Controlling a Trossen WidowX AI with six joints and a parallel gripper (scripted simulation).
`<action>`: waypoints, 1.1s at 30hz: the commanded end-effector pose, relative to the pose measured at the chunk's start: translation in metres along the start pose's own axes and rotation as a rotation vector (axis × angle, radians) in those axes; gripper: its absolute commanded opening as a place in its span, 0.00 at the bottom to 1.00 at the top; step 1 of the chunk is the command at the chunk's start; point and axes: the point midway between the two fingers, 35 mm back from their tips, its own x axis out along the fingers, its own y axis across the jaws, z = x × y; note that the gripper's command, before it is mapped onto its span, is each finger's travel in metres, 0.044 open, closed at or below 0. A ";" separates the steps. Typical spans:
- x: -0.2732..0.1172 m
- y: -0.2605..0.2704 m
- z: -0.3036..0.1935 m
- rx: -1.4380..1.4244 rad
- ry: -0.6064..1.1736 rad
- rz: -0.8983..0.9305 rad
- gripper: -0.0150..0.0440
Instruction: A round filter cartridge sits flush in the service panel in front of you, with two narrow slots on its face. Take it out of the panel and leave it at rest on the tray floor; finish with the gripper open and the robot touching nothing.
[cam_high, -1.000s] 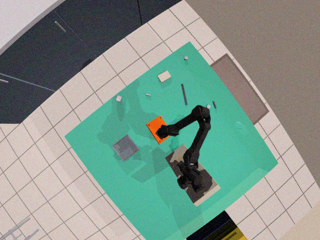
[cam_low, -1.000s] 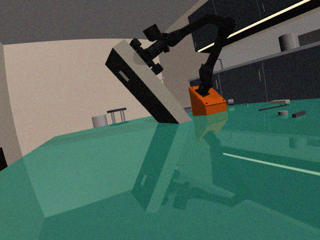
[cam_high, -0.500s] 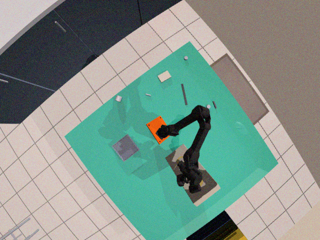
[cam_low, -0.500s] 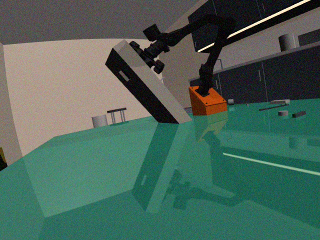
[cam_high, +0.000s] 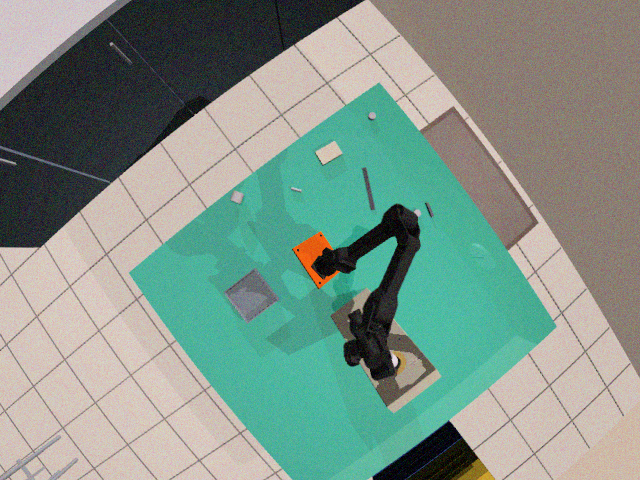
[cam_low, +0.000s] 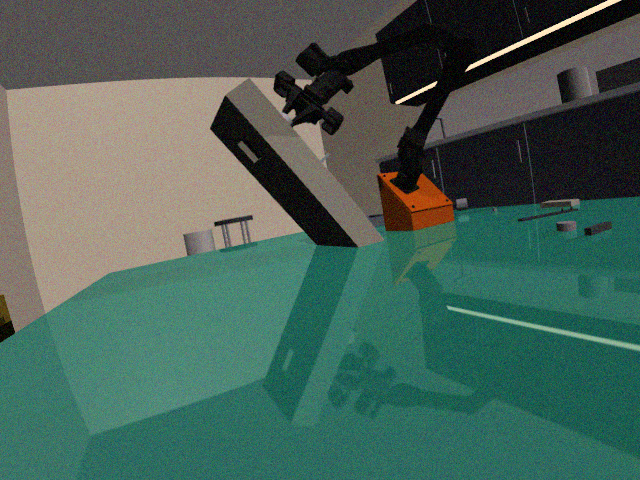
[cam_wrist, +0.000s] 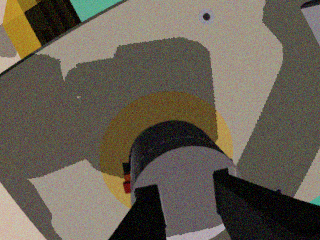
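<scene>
The service panel (cam_high: 362, 301) (cam_low: 316, 173) (cam_wrist: 245, 60) is a pale slanted block. A yellow ring (cam_high: 401, 363) (cam_wrist: 113, 152) surrounds its round opening. The grey round cartridge (cam_high: 394, 359) (cam_low: 286, 118) (cam_wrist: 192, 200) stands out from the panel face, a little tilted in the wrist view. My gripper (cam_low: 293, 122) (cam_wrist: 184, 188) is shut on it, with the two black fingertips at its face. Whether the cartridge's inner end is wholly clear of the opening is hidden. The grey square tray (cam_high: 252, 295) lies away from the gripper, left of the panel in the top view.
The orange arm base (cam_high: 309, 251) (cam_low: 433, 198) stands between the tray and the arm's raised elbow. A cream block (cam_high: 329, 152), a dark bar (cam_high: 368, 188), a short dark piece (cam_high: 429, 209) and a small grey cube (cam_high: 237, 196) lie on the green table beyond the base.
</scene>
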 end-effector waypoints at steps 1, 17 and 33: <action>-0.015 0.001 -0.005 -0.021 0.013 0.012 0.25; -0.009 -0.035 0.008 -0.021 0.013 0.012 0.25; -0.004 -0.066 0.021 -0.013 0.008 0.007 0.39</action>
